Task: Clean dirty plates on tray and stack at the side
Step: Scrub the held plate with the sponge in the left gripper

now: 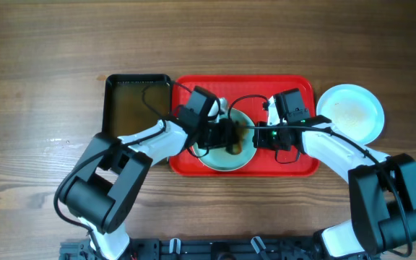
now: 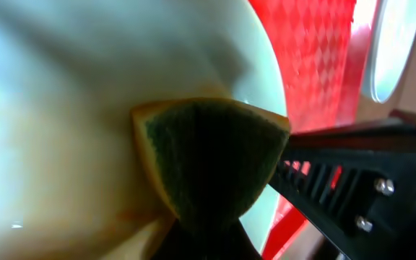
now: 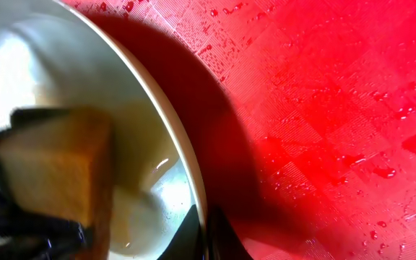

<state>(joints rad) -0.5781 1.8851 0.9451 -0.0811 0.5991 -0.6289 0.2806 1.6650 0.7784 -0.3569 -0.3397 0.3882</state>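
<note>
Clamped in your left gripper (image 1: 227, 135), the green-faced sponge (image 2: 208, 159) pressed into the plate (image 2: 85, 87), which lay on the red tray (image 3: 323, 108). Your right gripper (image 3: 206, 235) pinched that plate's rim, jaws nearly closed. Beyond the tray's right edge, a second plate (image 1: 350, 112) sat on the table (image 1: 35, 58).

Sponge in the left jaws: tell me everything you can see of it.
The sponge is a yellow foam block with a dark green scouring face. The left gripper clamps it in its jaws, and it presses against the inside of the pale plate on the red tray.
</note>
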